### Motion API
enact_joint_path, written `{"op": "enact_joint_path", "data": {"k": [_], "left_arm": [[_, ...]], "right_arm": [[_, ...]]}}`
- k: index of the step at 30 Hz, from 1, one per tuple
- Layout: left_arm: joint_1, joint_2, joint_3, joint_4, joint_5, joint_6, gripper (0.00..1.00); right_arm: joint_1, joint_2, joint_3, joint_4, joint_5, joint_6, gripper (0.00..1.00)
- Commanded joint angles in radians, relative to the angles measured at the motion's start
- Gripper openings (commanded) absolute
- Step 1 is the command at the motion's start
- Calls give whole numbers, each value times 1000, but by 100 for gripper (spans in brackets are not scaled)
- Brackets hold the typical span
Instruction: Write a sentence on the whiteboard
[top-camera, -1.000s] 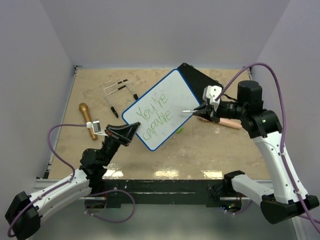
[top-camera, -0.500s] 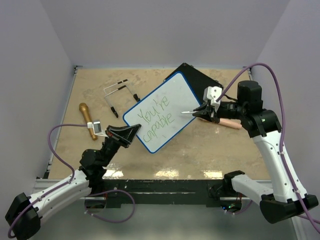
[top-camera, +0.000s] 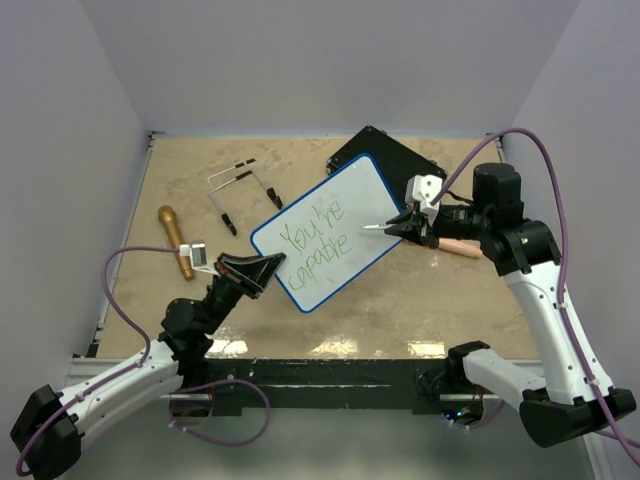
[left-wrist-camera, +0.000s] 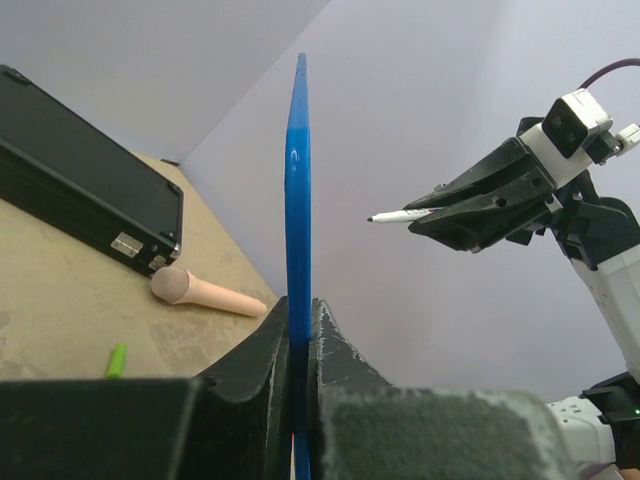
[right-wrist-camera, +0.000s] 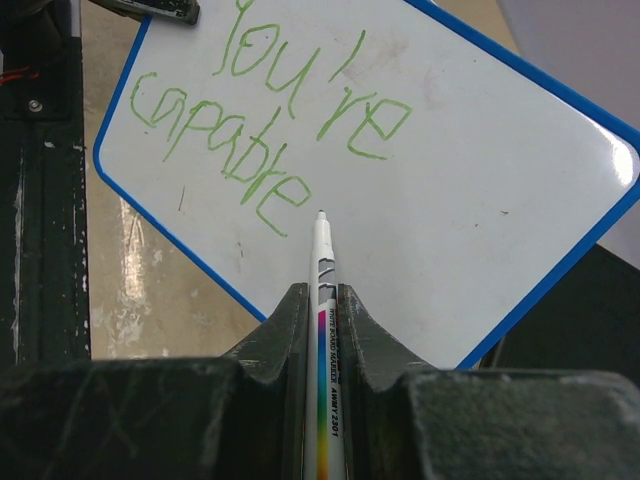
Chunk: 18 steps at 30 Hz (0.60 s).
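The whiteboard (top-camera: 335, 225), white with a thin blue rim, is held tilted above the table. My left gripper (top-camera: 268, 268) is shut on its lower left edge; in the left wrist view the board shows edge-on (left-wrist-camera: 298, 200) between the jaws. The sentence (top-camera: 318, 240) reads "You're capable" in green, two lines, also in the right wrist view (right-wrist-camera: 260, 110). My right gripper (top-camera: 405, 225) is shut on a white marker (right-wrist-camera: 324, 290) with a rainbow stripe. Its tip (top-camera: 364, 228) points at the board just past the last letter, a small gap off the surface.
A black case (top-camera: 400, 160) lies under the board's far corner. A tan wooden handle (top-camera: 455, 246) lies below my right gripper. A brown handled tool (top-camera: 176, 240) and a wire stand (top-camera: 240, 190) lie at the left. A green cap (left-wrist-camera: 116, 360) lies on the table.
The board has shifted to the right and slightly lower in the left gripper's hold. The right gripper with the marker has stayed almost in place beside the writing.
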Motion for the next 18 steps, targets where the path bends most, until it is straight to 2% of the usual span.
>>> {"op": "enact_joint_path", "data": {"k": [1, 18], "left_arm": [[5, -18, 23, 119, 18, -35, 0], [5, -31, 17, 104, 13, -26, 0]], "right_arm": [[-3, -18, -8, 10, -25, -14, 0], [-4, -15, -20, -3, -45, -40, 0]]}}
